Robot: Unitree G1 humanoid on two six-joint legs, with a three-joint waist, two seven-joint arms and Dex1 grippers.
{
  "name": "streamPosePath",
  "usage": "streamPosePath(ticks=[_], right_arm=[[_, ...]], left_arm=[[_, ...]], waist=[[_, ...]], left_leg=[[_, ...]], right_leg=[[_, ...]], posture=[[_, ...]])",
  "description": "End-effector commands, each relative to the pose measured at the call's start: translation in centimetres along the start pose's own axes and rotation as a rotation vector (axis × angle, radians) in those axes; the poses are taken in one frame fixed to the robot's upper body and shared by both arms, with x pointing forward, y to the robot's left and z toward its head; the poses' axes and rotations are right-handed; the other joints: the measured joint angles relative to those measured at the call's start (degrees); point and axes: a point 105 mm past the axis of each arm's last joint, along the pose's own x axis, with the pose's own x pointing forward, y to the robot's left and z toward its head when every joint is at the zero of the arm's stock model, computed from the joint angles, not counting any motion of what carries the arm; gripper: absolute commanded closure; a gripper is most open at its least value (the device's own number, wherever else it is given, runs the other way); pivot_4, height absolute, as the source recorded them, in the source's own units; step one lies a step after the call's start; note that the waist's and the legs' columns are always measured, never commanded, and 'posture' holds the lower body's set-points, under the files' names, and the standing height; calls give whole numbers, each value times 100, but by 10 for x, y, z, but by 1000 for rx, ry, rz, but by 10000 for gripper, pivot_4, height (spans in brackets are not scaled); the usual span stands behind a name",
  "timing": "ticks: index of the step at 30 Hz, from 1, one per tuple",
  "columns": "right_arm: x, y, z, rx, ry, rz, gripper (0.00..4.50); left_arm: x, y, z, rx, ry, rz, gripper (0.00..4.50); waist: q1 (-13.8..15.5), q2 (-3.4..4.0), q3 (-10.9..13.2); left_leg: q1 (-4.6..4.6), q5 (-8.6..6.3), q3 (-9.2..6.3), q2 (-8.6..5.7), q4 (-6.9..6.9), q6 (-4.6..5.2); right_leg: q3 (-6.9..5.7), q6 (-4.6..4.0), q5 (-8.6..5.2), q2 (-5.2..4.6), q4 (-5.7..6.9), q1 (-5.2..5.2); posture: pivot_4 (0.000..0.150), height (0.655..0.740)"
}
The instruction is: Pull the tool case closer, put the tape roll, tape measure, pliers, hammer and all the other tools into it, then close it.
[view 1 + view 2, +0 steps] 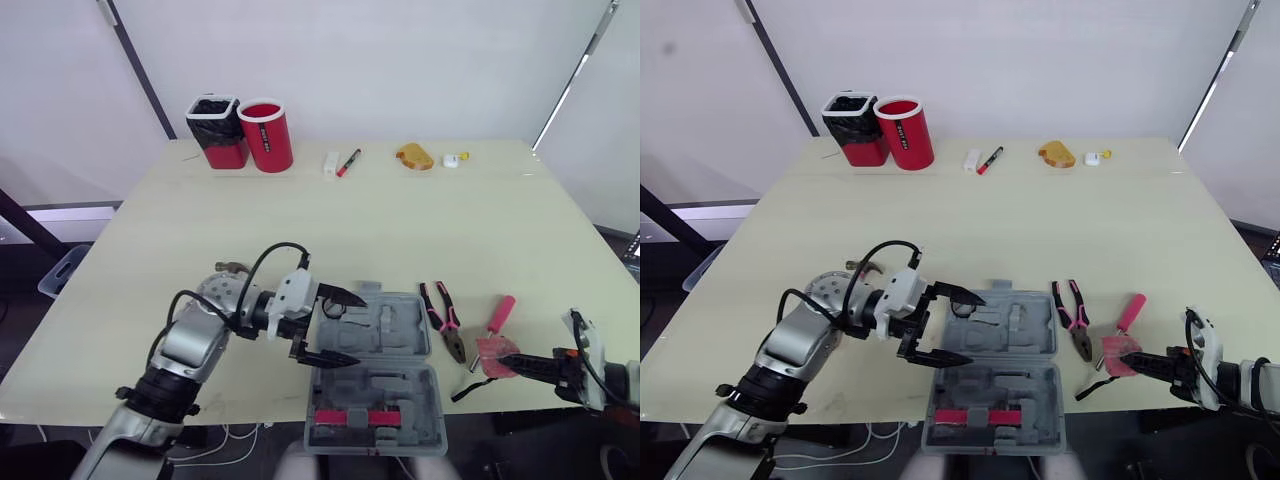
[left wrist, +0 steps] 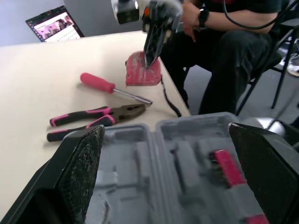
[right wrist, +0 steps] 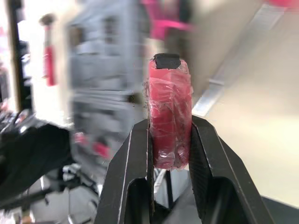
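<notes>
The left gripper [image 1: 358, 328] is hovering with its fingers spread wide at the left edge of the open tool case [image 1: 385, 400], which is lying lower centre. At lower right, the right gripper [image 1: 503, 362] is pinching the red tape measure [image 1: 492, 350], right of the pliers [image 1: 443, 318]

The surface [image 1: 400, 220] is pale cream. The open tool case [image 1: 425, 390] is grey, with a red bar [image 1: 352, 417] in one half. The pliers [image 1: 445, 318] have pink-and-black handles and dark metal jaws. The screwdriver [image 1: 497, 318] has a pink handle and a silvery shaft. The tape measure [image 2: 140, 74] is red under a glossy wrap, with a black cord. The left hand [image 1: 360, 328] and right hand [image 3: 170, 140] have black fingers [image 2: 81, 163]. The cup [image 1: 267, 135] is red with a dark lettered strip, the bin [image 1: 213, 118] black over a red base, the small block [image 1: 331, 164] white, and the marker [image 1: 348, 162] red and black.
</notes>
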Motion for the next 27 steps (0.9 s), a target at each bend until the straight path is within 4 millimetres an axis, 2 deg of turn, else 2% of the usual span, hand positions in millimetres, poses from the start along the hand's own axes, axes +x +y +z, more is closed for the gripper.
streamPosePath(ticks=[1,6,10,14,16,17,19,22,23,25,26,27], right_arm=[[-4,-20,0,12,-19,-46,40484],[0,-33,0,13,-18,-49,40484],[5,-29,1,-2,6,-22,40484],[6,-34,2,-11,7,-39,40484],[2,-33,4,-29,1,-33,30346],[-2,-32,4,-41,-3,-21,27902],[-11,-34,8,-66,-26,-25,16823],[-23,-38,11,-143,-35,-56,6715],[-26,-39,11,-175,-30,-61,2044],[-31,-38,13,-298,-35,-72,693],[-35,-40,15,-446,-29,-89,693],[-36,-33,17,-546,-50,-44,693]], left_arm=[[-4,-12,16,11,-30,-29,0],[-5,-23,21,-20,-42,-38,0],[-4,-29,24,-31,-45,-46,0],[-4,-31,25,-37,-45,-43,0],[-4,-31,25,-37,-41,-36,0],[-4,-32,25,-39,-38,-32,0],[-6,-32,24,-41,-35,-24,0],[-8,-31,26,-39,-35,-14,0],[-8,-31,26,-40,-37,-11,0],[-11,-31,28,-39,-42,-1,0],[-14,-30,30,-42,-51,10,0],[-16,-30,30,-43,-54,15,0]], waist=[[3,0,0],[14,0,0],[-1,0,0],[8,0,0],[12,0,0],[13,0,0],[24,0,0],[21,1,1],[20,1,1],[20,1,1],[20,1,1],[21,2,0]], left_leg=[[1,0,0,1,0,0],[0,0,-1,0,-1,0],[3,0,2,2,0,0],[4,0,1,1,-1,0],[3,0,1,1,-1,0],[3,0,1,1,0,0],[2,0,0,1,-1,0],[2,0,4,-1,-1,0],[2,0,4,-1,0,0],[3,0,4,-1,0,0],[4,0,3,-1,0,0],[4,0,0,1,-1,0]], right_leg=[[0,1,-1,1,0,1],[-1,-1,0,2,-1,1],[3,1,-1,3,-1,1],[2,0,0,6,0,1],[2,-1,0,6,-1,2],[3,-1,0,5,-1,2],[2,0,0,5,-1,2],[4,0,0,4,-2,2],[4,2,-2,4,-2,2],[4,3,-2,4,-1,2],[4,8,-5,4,-1,2],[1,10,-7,6,-1,2]], posture=[[1500,7400],[1500,7400],[1500,7400],[1500,7400],[1500,7400],[1500,7400],[1500,7400],[1500,7400],[1500,7400],[1500,7400],[1500,7400],[1500,7400]])
